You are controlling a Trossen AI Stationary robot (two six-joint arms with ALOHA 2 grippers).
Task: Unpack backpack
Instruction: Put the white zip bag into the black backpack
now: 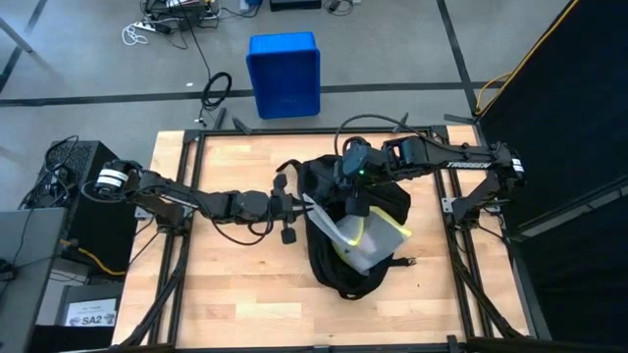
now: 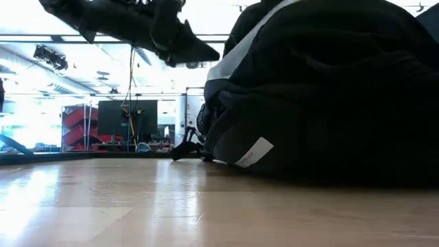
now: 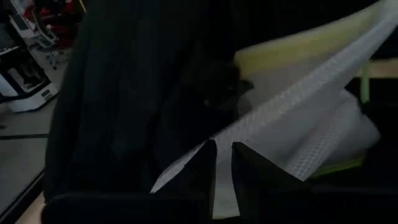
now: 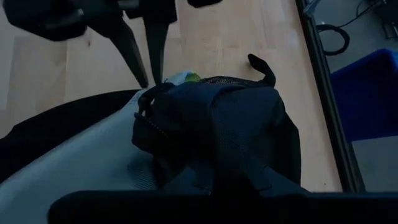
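Pinching a translucent mesh pouch [image 3: 292, 124] by its corner, the left gripper [image 3: 222, 163] draws it partway from the backpack [image 1: 388, 211] at mid-table. The right gripper [image 1: 353, 181], closed on the bag's upper fabric, steadies it. Unpacking looks barely begun; nothing lies out yet.

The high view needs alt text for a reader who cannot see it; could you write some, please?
A black backpack lies on a wooden table between two robot arms. The left gripper pinches a translucent pouch sticking out of it; the right gripper holds the bag's fabric.
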